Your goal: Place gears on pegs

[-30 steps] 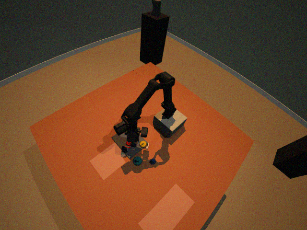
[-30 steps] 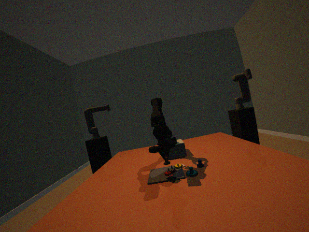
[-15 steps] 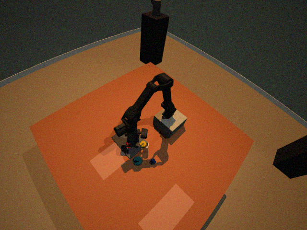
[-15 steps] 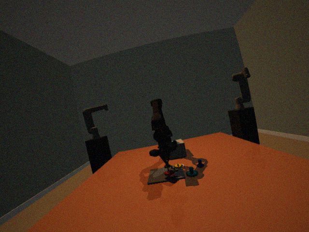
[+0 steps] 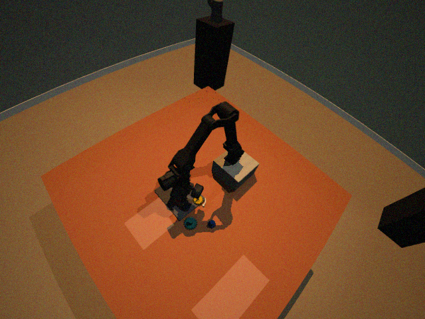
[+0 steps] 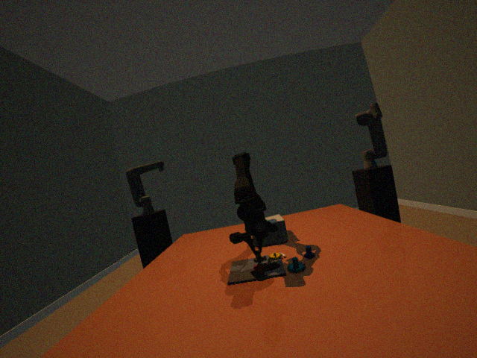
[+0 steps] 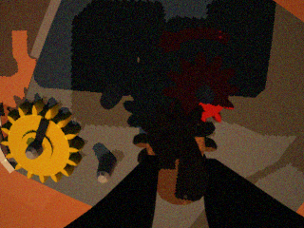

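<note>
My gripper point(image 7: 180, 166) is shut on a dark gear point(image 7: 168, 142) with an orange-brown handle, low over the grey board point(image 5: 163, 193) point(image 6: 239, 271) point(image 7: 242, 140). Whether the gear touches a peg is hidden. The red gear point(image 7: 216, 78) point(image 6: 257, 268) is just beyond it, mostly in shadow. The yellow gear point(image 5: 198, 200) point(image 6: 275, 256) point(image 7: 52, 154) with a black stripe is on its peg at the left in the wrist view. An empty peg point(image 7: 104, 166) stands between the yellow gear and the held gear. A teal gear point(image 5: 190, 223) point(image 6: 296, 265) and a small blue gear point(image 5: 211, 224) point(image 6: 308, 253) stand on the table.
The white arrow point(image 5: 204, 201) point(image 6: 284, 255) curves beside the yellow gear. A pale-topped block point(image 5: 248, 163) point(image 6: 278, 231) stands behind the board, by the arm's base. Dark pedestals point(image 5: 212, 51) point(image 6: 152, 235) stand beyond the orange table top point(image 5: 291, 206) point(image 6: 269, 319).
</note>
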Motion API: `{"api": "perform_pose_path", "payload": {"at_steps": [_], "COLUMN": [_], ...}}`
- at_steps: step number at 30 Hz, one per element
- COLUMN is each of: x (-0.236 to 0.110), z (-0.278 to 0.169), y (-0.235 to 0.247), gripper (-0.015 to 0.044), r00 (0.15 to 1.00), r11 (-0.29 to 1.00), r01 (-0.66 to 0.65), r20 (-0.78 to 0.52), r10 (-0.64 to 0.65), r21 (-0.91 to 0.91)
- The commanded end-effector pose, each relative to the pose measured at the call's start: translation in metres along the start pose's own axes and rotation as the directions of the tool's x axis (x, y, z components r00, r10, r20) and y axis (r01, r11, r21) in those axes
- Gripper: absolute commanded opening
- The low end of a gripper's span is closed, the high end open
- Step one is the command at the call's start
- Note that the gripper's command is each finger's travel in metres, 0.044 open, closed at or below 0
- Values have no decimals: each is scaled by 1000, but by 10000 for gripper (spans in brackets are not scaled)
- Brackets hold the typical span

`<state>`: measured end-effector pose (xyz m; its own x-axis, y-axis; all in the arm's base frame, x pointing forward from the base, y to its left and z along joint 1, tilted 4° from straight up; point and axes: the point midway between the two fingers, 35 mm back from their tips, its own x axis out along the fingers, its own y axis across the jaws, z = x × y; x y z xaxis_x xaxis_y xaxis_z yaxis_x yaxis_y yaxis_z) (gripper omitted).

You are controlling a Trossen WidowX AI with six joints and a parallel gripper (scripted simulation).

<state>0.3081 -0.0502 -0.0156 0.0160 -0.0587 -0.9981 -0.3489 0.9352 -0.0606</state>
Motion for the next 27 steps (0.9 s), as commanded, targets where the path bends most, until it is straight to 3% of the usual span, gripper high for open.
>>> {"api": "perform_pose_path", "payload": {"at_steps": [1,8,22,27], "x": [14,6,-1,4], "z": [-7,-6,-7,-6], "y": [3,3,2,2], "gripper": [0,0,0,0], "r00": [999,999,999,999], "r11": [999,1000,921,919], "r01": [-12,-14,-25,-25], "r20": [-31,-31,-31,-31], "r10": [14,14,14,14], "r21": [44,-22,-389,-393]}}
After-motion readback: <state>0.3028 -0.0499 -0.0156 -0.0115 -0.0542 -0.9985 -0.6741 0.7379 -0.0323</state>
